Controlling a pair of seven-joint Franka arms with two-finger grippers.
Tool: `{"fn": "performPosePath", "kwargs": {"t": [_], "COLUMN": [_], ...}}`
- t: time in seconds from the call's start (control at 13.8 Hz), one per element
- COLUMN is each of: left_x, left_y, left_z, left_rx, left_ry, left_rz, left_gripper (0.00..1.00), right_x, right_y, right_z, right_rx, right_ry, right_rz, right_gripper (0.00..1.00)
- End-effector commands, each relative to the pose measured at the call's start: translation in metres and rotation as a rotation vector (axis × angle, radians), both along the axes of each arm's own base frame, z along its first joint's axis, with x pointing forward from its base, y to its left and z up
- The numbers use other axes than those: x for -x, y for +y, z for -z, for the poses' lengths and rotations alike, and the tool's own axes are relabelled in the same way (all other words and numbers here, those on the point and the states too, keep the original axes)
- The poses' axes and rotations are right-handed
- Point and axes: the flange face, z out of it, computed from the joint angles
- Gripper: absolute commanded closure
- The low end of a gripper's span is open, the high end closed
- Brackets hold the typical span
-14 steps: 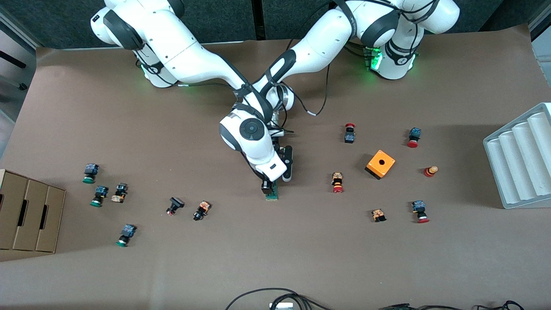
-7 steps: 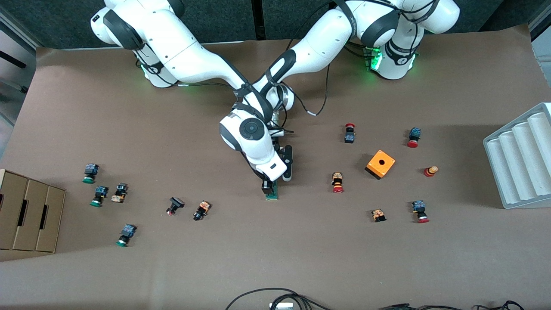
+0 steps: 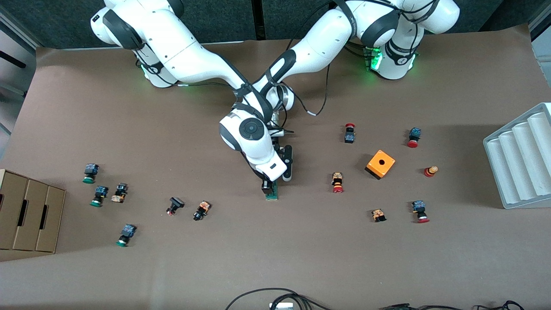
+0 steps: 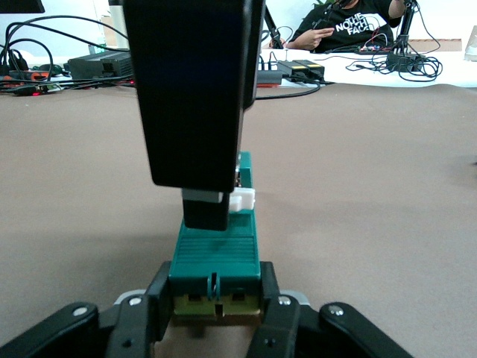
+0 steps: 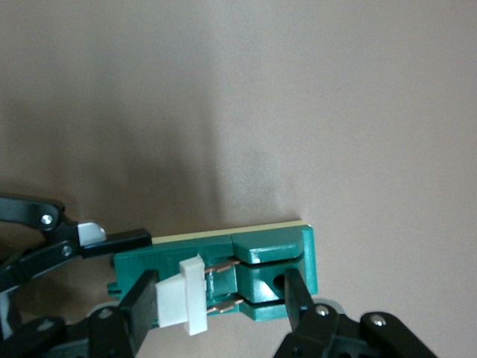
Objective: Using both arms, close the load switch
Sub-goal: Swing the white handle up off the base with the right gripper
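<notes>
The load switch (image 3: 271, 194) is a narrow dark-green block lying on the brown table between the two arms. My left gripper (image 4: 216, 302) is shut on the switch's end (image 4: 216, 253) that lies farther from the front camera. In the front view it is mostly hidden under the right arm's wrist. My right gripper (image 5: 218, 287) comes down on the switch (image 5: 272, 250) from above. One of its fingers presses the white lever (image 5: 182, 294) and the other bears on the green housing. The lever stands slightly away from the housing, with two copper contacts showing between them.
An orange cube (image 3: 380, 164) and several red-capped push-buttons (image 3: 337, 182) lie toward the left arm's end, with a white ribbed tray (image 3: 521, 159) at the table's edge there. Several green-capped buttons (image 3: 99, 196) and a beige drawer cabinet are toward the right arm's end.
</notes>
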Motion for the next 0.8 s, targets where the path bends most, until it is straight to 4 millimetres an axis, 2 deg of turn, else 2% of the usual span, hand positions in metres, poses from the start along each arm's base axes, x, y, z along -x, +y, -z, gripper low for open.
{"fn": "performPosePath", "kwargs": {"t": [0.0,0.72], "left_x": [0.0031,0.0022], "left_y": [0.0057,0.0062], "left_z": [0.0106,0.0106], "left_rx": [-0.014,-0.014], "left_ry": [0.022,0.022], "left_rz": [0.007,0.005], "left_gripper": [0.67,0.67], "right_x": [-0.0255,-0.0282], "right_y": [-0.0223,-0.0221], "right_z": [-0.0113,-0.019], "right_rx": [0.002,-0.011], "right_ry": [-0.053,-0.06], "right_rz": [0.013,0.014], "right_gripper": [0.25,0.25]}}
